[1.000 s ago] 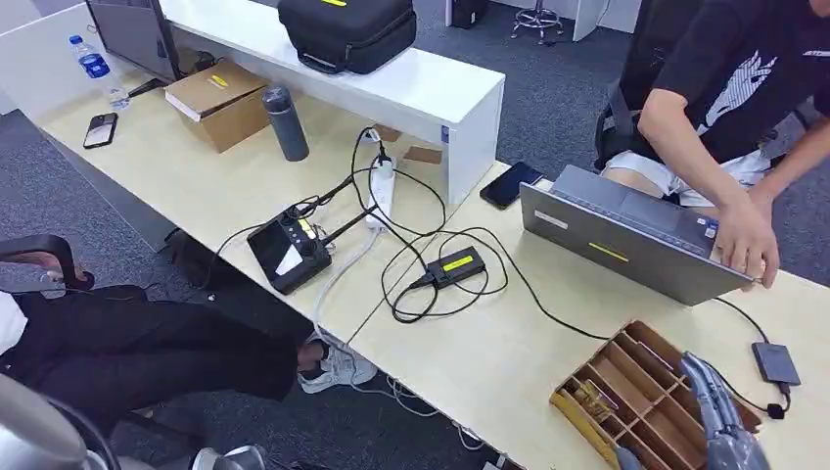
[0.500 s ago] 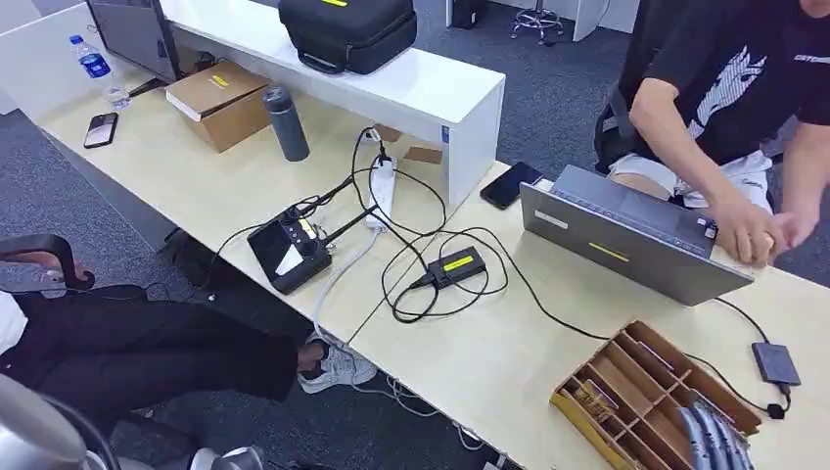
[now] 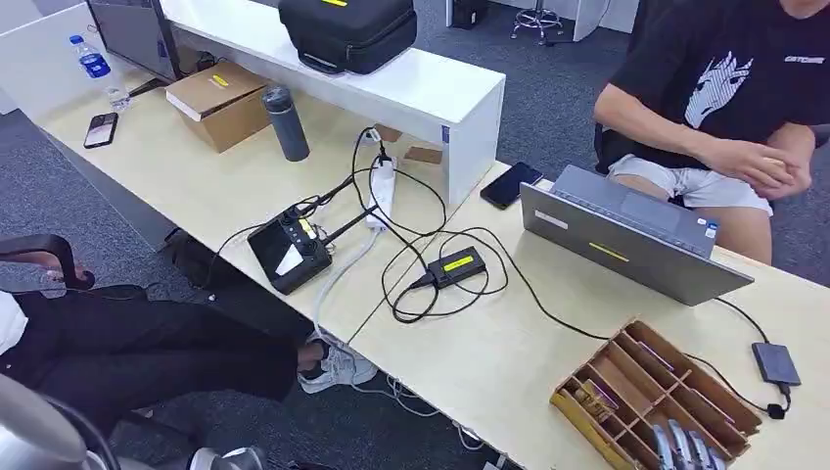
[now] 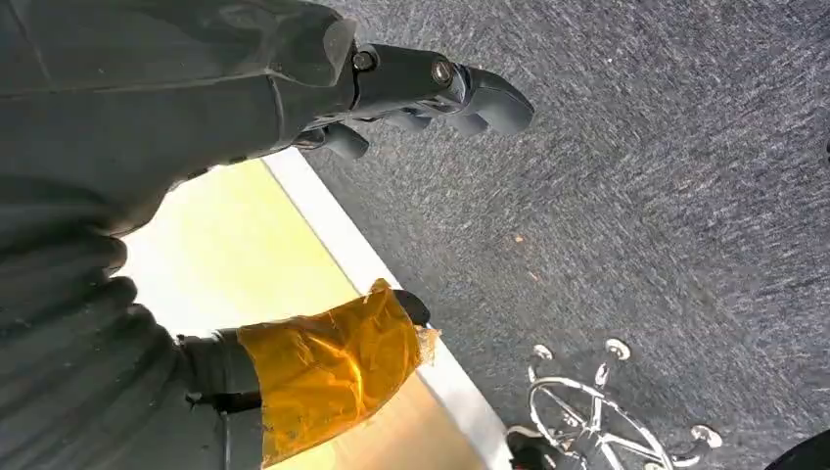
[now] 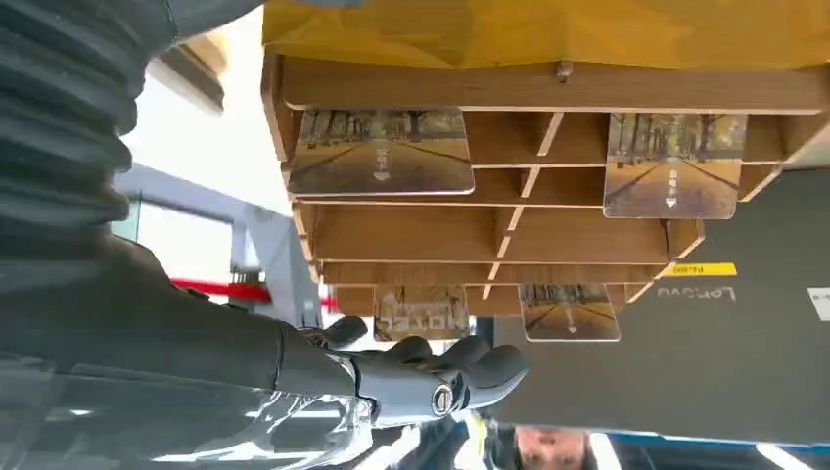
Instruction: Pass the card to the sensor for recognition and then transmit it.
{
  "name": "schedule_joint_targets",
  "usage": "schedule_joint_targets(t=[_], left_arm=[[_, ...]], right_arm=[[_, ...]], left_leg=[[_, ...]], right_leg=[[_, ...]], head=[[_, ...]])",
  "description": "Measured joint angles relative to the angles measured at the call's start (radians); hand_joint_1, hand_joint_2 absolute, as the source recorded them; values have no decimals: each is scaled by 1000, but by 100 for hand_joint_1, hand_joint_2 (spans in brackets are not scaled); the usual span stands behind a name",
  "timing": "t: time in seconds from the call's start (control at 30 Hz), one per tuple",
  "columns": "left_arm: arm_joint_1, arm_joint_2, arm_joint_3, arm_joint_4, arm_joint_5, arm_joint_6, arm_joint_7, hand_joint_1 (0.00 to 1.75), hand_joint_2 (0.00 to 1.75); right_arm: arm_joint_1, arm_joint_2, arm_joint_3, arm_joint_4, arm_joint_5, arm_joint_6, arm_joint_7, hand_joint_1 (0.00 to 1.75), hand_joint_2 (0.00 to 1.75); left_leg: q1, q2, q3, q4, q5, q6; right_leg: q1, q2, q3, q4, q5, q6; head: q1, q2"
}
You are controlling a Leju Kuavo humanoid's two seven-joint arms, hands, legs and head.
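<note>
Right wrist view: tree-lined-road card (image 5: 380, 151).

I see a pale yellow worktop (image 3: 509, 362), a brown wooden tray (image 3: 626, 387), and cards (image 5: 382, 152) printed with a tree-lined road in brown-green. Grey laptop (image 3: 626, 240) with yellow sticker, black box (image 3: 455, 266) with yellow label, dark grey carpet (image 4: 666, 196), amber tape (image 4: 328, 367) on left hand (image 4: 431, 88).

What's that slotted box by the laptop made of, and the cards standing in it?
The box looks like thin unfinished wood, perhaps plywood: matte brown, with pale cut edges on its dividers. The cards look like glossy plastic printed with a tree-lined road photo, though laminated paper can't be ruled out.
</note>
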Motion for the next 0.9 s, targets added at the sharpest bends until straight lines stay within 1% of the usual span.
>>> schedule_joint_targets(t=[0.03,0.07,0.1,0.17,0.2,0.27,0.3,0.4,0.63,0.7,0.73,0.83,0.9], left_arm=[[0,0,0,0,0,0,0,0,175],[0,0,0,1,0,1,0,0,175],[0,0,0,2,1,2,0,0,175],[0,0,0,2,1,2,0,0,175],[0,0,0,2,1,2,0,0,175],[0,0,0,2,1,2,0,0,175],[0,0,0,2,0,2,0,0,175],[0,0,1,2,0,2,0,0,175],[0,0,5,3,-2,2,0,0,175],[0,0,5,3,-3,2,0,0,175],[0,0,5,3,-4,2,0,0,175],[1,0,5,3,-6,3,0,0,175],[1,0,5,3,-6,4,2,0,175]], right_arm=[[-1,1,3,6,12,-11,8,49,175],[-1,2,3,13,20,-19,12,49,175],[-3,3,4,19,28,-26,16,141,175],[-4,6,6,28,33,-35,21,155,175],[-5,6,6,31,38,-40,23,173,175],[-5,8,7,36,51,-53,28,171,175],[-5,8,8,37,56,-57,29,175,175],[-6,10,8,44,70,-63,32,171,175],[-21,13,8,66,136,-82,65,171,175],[-27,16,8,79,176,-89,85,175,175],[-30,18,8,84,197,-94,96,173,175],[-43,18,9,96,302,-124,163,175,175],[-58,17,13,91,309,-133,212,175,175]], left_leg=[[0,0,0,0,0,0],[0,0,0,0,0,0],[0,0,0,0,0,0],[0,0,0,0,0,0],[0,0,0,0,0,0],[0,0,0,0,0,0],[0,0,0,0,0,0],[0,0,0,0,0,0],[0,0,0,0,0,0],[0,0,0,0,0,0],[0,0,0,0,0,0],[0,0,0,0,0,0],[0,0,0,0,0,0]], right_leg=[[0,0,0,0,0,0],[0,0,0,0,0,0],[0,0,0,0,0,0],[0,0,0,0,0,0],[0,0,0,0,0,0],[0,0,0,0,0,0],[0,0,0,0,0,0],[0,0,0,0,0,0],[0,0,0,0,0,0],[0,0,0,0,0,0],[0,0,0,0,0,0],[0,0,0,0,0,0],[0,0,0,0,0,0]], head=[[0,0],[0,0],[0,0],[0,0],[0,0],[0,0],[0,0],[0,0],[0,0],[0,0],[0,0],[0,0],[0,0]])
